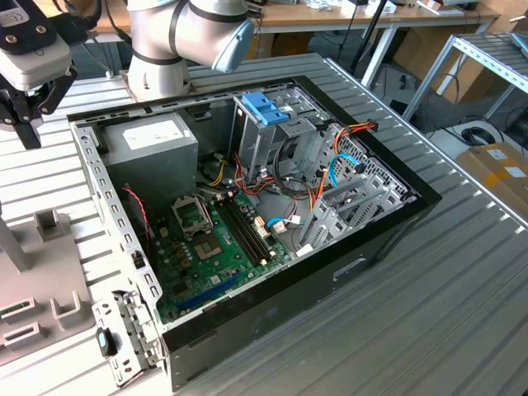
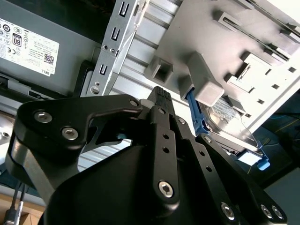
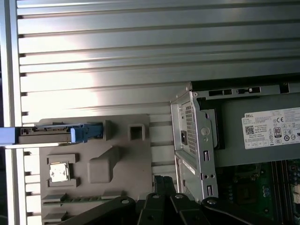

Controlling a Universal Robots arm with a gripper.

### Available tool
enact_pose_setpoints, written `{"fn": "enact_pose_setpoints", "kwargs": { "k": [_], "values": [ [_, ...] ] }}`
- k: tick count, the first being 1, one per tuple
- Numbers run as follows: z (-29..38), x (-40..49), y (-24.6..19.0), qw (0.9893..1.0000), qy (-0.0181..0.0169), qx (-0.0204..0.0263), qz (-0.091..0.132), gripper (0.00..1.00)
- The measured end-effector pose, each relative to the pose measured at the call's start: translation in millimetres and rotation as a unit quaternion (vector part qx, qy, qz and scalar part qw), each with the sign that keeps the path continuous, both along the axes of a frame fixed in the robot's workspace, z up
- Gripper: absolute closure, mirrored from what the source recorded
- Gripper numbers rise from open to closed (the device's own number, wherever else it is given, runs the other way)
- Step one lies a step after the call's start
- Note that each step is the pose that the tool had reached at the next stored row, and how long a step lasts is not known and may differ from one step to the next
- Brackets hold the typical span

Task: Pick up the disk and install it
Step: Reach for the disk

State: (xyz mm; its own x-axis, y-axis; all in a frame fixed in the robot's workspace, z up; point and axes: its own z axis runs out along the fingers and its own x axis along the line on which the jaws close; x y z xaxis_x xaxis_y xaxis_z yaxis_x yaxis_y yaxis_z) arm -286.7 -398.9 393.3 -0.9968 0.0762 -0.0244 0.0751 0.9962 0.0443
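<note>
The jaws of the gripper (image 2: 159, 93) are seen pressed together at their tips, with nothing held between them and nothing touched. The disk (image 2: 228, 123) is found a little beyond the jaw tips and off to one side, apart from them. It is stood on edge at the grey holder (image 2: 262, 42), outside the open computer case (image 1: 289, 297). The disk is judged stiff, fairly heavy for its size, smooth on its metal faces and sensitive to knocks. A hold across its two flat faces, clear of the blue carrier rail (image 2: 193, 111), is judged the securest.
</note>
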Motion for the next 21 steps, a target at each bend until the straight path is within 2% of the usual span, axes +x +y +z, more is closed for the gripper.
{"fn": "enact_pose_setpoints", "kwargs": {
  "k": [21],
  "values": [
    [0.0,-10.1,0.0,1.0,0.0,0.0,0.0,0.9]
  ]
}}
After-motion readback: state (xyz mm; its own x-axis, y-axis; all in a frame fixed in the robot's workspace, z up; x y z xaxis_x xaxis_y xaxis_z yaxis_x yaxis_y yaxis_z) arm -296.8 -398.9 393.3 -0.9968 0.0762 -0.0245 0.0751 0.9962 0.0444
